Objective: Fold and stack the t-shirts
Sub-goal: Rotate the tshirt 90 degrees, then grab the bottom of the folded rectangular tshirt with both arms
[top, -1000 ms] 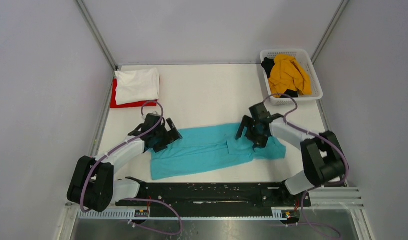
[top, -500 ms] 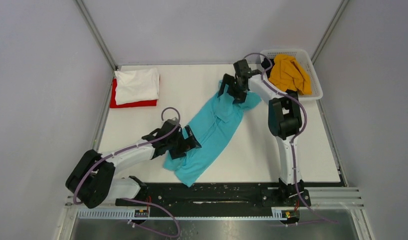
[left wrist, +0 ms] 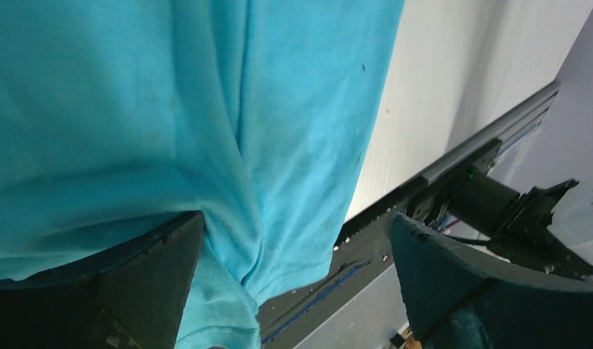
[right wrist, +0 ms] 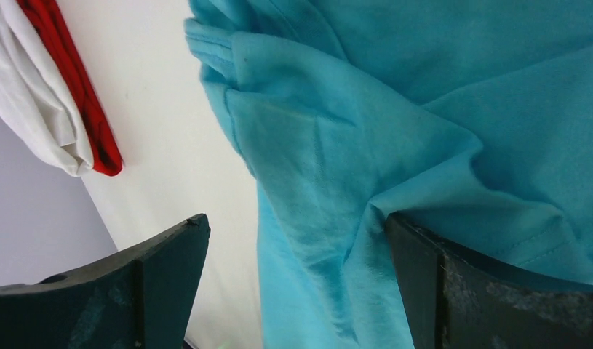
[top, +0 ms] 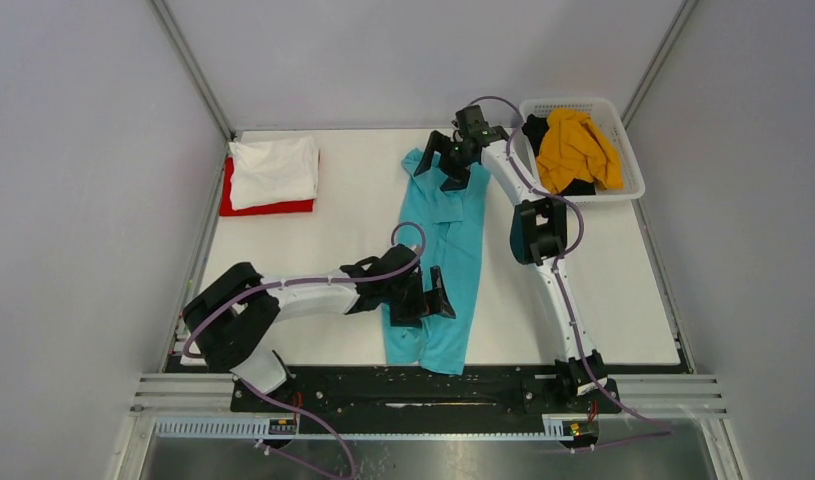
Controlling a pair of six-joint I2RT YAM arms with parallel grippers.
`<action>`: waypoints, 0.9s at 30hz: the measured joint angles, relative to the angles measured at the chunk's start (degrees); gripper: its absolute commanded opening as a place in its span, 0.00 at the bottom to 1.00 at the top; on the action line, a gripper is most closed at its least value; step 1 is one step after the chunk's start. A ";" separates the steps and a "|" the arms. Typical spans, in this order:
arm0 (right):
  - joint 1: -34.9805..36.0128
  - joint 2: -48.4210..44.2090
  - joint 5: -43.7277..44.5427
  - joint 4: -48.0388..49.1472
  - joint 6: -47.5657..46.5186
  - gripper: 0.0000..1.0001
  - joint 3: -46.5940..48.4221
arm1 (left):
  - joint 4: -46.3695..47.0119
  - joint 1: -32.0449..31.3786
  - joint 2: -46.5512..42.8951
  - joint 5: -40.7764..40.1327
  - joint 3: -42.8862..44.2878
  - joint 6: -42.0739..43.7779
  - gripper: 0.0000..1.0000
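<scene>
The teal t-shirt [top: 453, 240] lies stretched lengthwise down the middle of the table, collar end far and hem near the front edge. My left gripper [top: 423, 300] rests on its near part, open wide. In the left wrist view the teal cloth [left wrist: 279, 109] bunches against one finger [left wrist: 133, 276], while the other finger hangs past the cloth's edge. My right gripper [top: 439, 168] is open on the far end, and the right wrist view shows creased teal cloth [right wrist: 395, 109] between its spread fingers. A folded white t-shirt [top: 275, 168] lies on a red one [top: 268, 208] at the far left.
A white lattice basket [top: 628, 185] at the far right holds a mustard-yellow t-shirt [top: 578, 145] and a black one [top: 535, 130]. The black front rail [top: 413, 385] runs along the near edge. The white and red stack [right wrist: 53, 94] also shows in the right wrist view.
The teal shirt has swung from lying across the table to lying lengthwise. The right gripper went to the far end with it, and the left gripper slid right along the near part.
</scene>
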 measured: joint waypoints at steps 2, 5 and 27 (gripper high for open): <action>0.11 0.13 0.02 -1.03 -0.26 1.00 1.66 | -1.70 -1.88 0.35 -0.22 1.44 0.26 0.99; 0.26 -0.57 0.35 -0.37 -0.96 0.99 3.17 | -4.37 -4.09 -0.04 -1.53 3.45 1.03 0.99; 12.48 -80.72 20.17 13.73 -4.85 0.95 -95.01 | -26.86 -4.96 -24.35 -11.85 -11.87 12.96 0.59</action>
